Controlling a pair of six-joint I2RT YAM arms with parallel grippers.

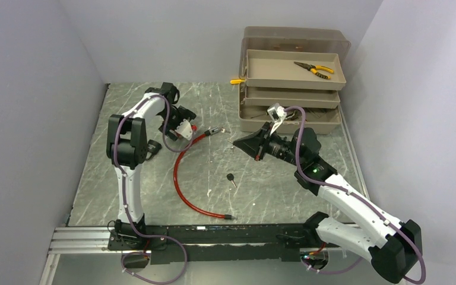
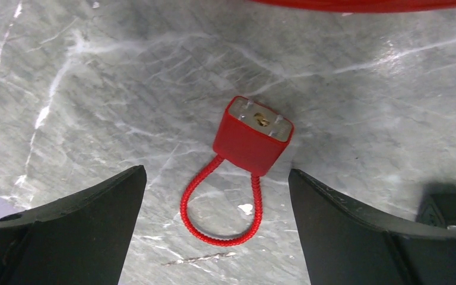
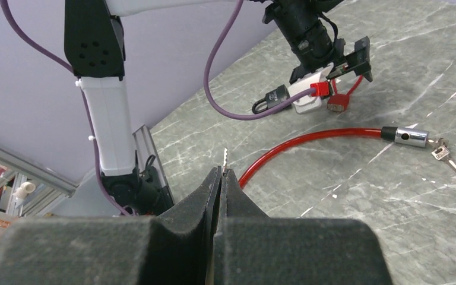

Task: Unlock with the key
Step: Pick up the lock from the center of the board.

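Three locks lie on the grey marbled table. The first is a small red square-bodied padlock with a silvery face, a brass keyhole and a looped shackle of red ribbed cord. The second is a long red glossy cable lock, curved in a wide arc. It has one polished cylindrical metal end and a dark-tipped end near the arm bases. The third is a black padlock.

Keys show in three places. One thin toothed silver key blade sticks up from the right gripper, whose black wedge-shaped fingers are pressed together on it. One black-headed key lies flat on the table, inside the cable's arc. A small silvery bunch of keys rests just beside the cable's metal end; the exact number in it is unclear.

The left gripper hangs with its two matte black fingers spread wide. The red padlock lies on the table between them, touching neither, with its cord loop toward the fingers.

One beige plastic toolbox stands at the far right, with three stepped trays. One pair of yellow-handled pliers lies in the top tray.
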